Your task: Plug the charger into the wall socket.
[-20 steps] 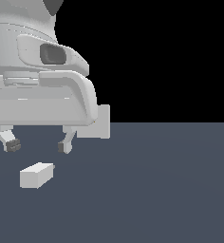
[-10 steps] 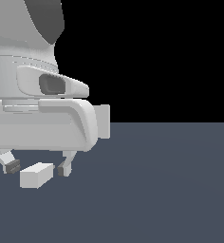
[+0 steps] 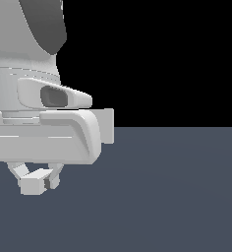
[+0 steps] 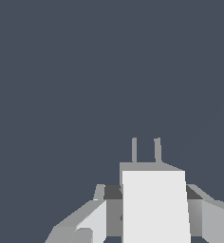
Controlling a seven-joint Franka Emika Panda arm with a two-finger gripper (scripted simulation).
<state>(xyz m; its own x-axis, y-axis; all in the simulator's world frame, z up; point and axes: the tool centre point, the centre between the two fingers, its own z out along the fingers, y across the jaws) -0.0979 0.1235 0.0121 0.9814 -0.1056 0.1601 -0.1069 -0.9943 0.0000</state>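
Charger [image 3: 33, 183]: small white oblong block, seen in the exterior view low at that view's left, lying between the fingers of the gripper [image 3: 35, 178] and just above or on the dark grey floor [image 3: 167, 197]; contact with the floor cannot be told. The gripper is closed onto the block from two sides, dark pads pressed to its flanks. The white arm body [image 3: 34, 128] fills the view's upper left. Wall socket [image 3: 108, 125]: a white upright edge is seen past the arm body at the horizon line, mostly hidden; its face is not shown.

Wrist view: the charger [image 4: 154, 204] is held between both fingers [image 4: 85, 223], its two grey prongs [image 4: 145, 150] pointing away from the camera over bare floor [image 4: 85, 71]. Dark pads are set against both sides.
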